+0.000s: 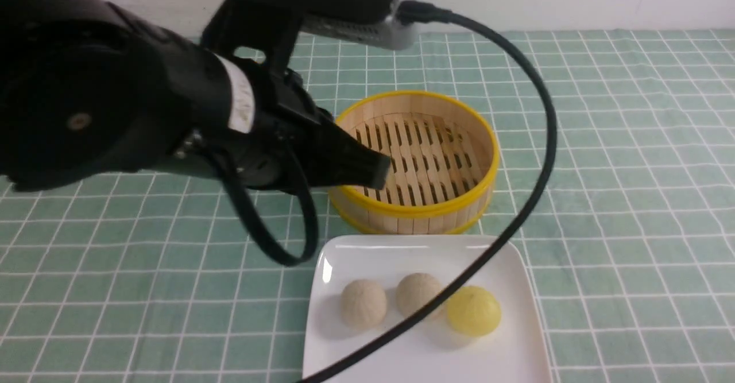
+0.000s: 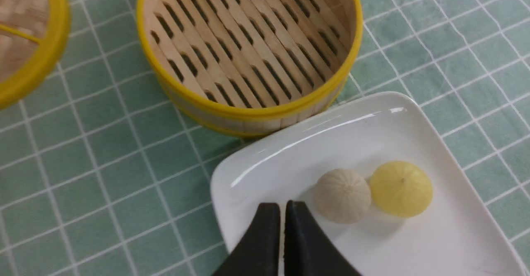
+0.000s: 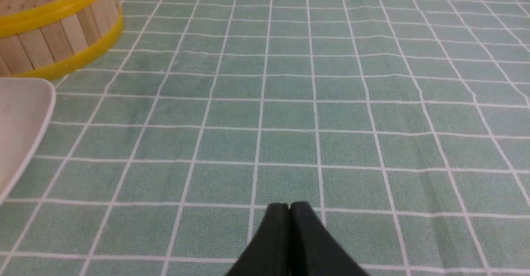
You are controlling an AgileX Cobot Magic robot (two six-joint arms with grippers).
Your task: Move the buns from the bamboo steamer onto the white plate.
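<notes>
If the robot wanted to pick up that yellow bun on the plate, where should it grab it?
Probably across the round middle of the yellow bun, coming straight down from above. It sits pleats-up on the white plate, with a cream bun close against one side, so the fingers would best close on the two sides away from that neighbour.

Bulky black left arm (image 1: 115, 96) with white label (image 1: 241, 101), possibly printed, and looping black cable (image 1: 534, 142).

Green checked tablecloth (image 1: 620, 142), bamboo steamer (image 1: 414, 159) on it, white plate (image 1: 402, 256) just beside, woven lid (image 2: 25, 40) near
</notes>
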